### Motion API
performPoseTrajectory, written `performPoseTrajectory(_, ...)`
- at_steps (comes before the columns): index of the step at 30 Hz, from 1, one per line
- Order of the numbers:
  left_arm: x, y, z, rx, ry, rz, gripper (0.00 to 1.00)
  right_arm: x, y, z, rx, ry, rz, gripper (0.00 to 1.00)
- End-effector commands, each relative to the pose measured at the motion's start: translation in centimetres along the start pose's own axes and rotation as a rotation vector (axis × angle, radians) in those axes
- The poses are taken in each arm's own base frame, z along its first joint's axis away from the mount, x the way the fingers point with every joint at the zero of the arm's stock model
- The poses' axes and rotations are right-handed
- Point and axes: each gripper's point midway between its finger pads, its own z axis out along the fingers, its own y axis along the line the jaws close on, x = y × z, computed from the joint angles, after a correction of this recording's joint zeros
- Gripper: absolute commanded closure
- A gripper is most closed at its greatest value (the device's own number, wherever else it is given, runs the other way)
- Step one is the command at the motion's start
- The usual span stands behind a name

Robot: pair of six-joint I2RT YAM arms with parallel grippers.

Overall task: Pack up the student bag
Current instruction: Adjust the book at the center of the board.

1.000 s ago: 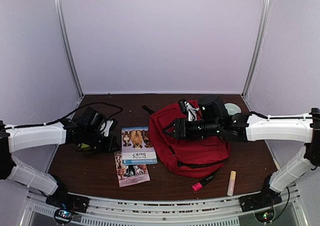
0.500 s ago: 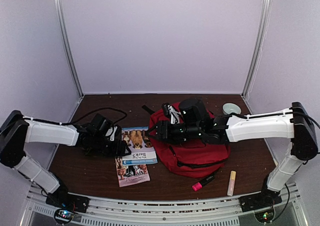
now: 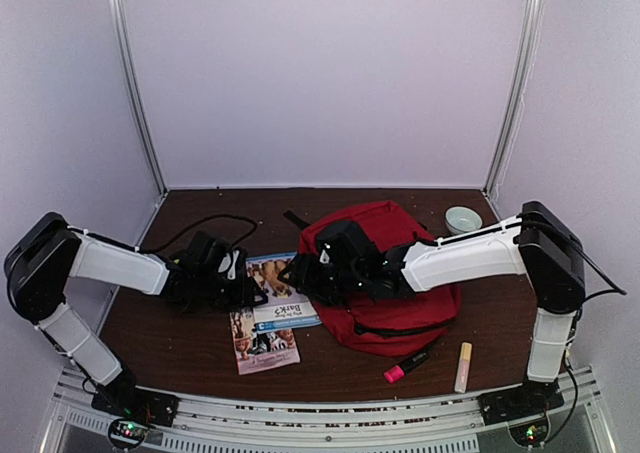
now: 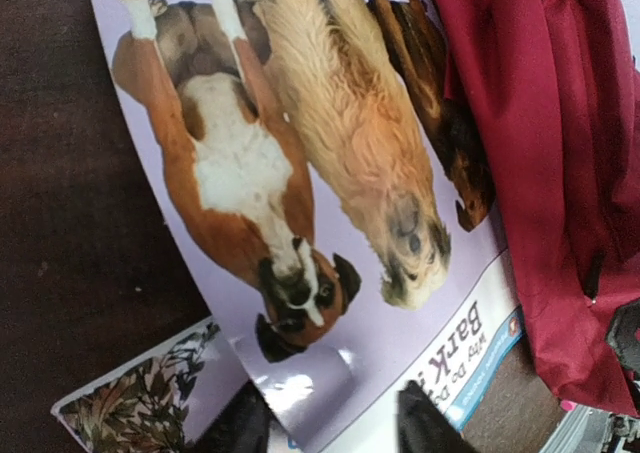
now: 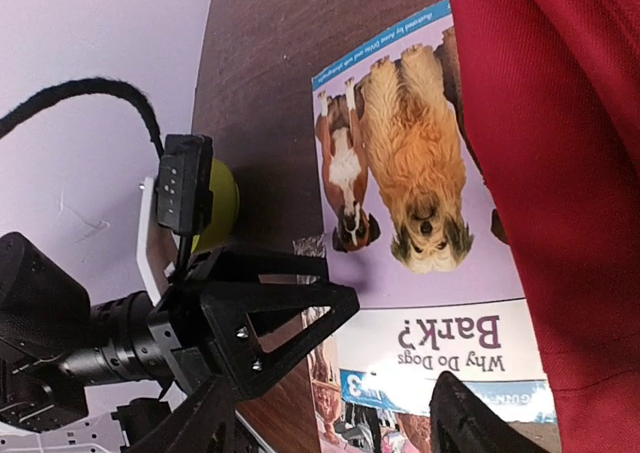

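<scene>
The red student bag [image 3: 400, 283] lies right of centre on the table; its fabric also shows in the left wrist view [image 4: 540, 123] and the right wrist view [image 5: 560, 123]. A dog picture book, "Why Do Dogs Bark?" [image 3: 277, 291], lies flat against the bag's left side. My left gripper [image 3: 248, 293] is open at the book's left edge, its fingers [image 4: 240, 428] straddling the cover [image 4: 330, 173]. My right gripper [image 3: 298, 273] is open and empty, low over the book's right part [image 5: 420, 193] beside the bag. It faces the left gripper [image 5: 250, 323].
A second book [image 3: 262, 348] lies partly under the dog book. A pink marker [image 3: 405, 366] and a pale yellow stick [image 3: 463, 366] lie in front of the bag. A white bowl [image 3: 463, 218] sits at the back right. A black cable [image 3: 200, 221] loops at the back left.
My right gripper has swept left from above the bag to over the dog book. My left gripper has moved right to the book's left edge.
</scene>
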Motion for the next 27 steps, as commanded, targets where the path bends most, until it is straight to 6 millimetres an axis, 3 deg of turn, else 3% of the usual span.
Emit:
performPoseTrajectory(1,0.1,-0.6,1.2,0.056,0.018,0.016,0.66,-3.8,1.0,-1.9,0.012,-0.112,0.034,0.32)
performPoseTrajectory(6,-0.3,-1.0,1.9,0.089,0.007,0.024,1.00,-4.6,0.5,-1.8,0.026,-0.089,0.041,0.29)
performPoseTrajectory(13,-1.3,-1.3,1.7,0.104,-0.033,0.042,1.00,-6.0,0.7,-0.7,0.014,-0.034,0.000,0.29)
performPoseTrajectory(15,-1.8,-0.8,1.5,0.092,-0.047,0.040,1.00,-6.5,0.9,0.1,0.043,0.017,-0.113,0.29)
performPoseTrajectory(17,-2.1,-0.2,1.4,0.078,-0.056,0.037,1.00,-7.3,3.7,0.8,0.046,0.097,-0.298,0.29)
performPoseTrajectory(20,-2.6,0.8,1.3,0.038,-0.059,0.047,1.00,-6.7,4.7,1.3,0.116,0.275,-0.521,0.28)
performPoseTrajectory(22,-2.4,1.1,1.2,0.025,-0.051,0.059,1.00,-7.1,3.9,0.6,0.199,0.318,-0.636,0.29)
performPoseTrajectory(25,-1.9,1.6,1.0,0.010,-0.045,0.069,1.00,-9.9,0.3,-1.8,0.451,0.239,-0.823,0.30)
performPoseTrajectory(27,-1.6,1.9,0.7,0.000,-0.040,0.076,1.00,-10.8,-1.6,-3.3,0.553,0.214,-0.931,0.30)
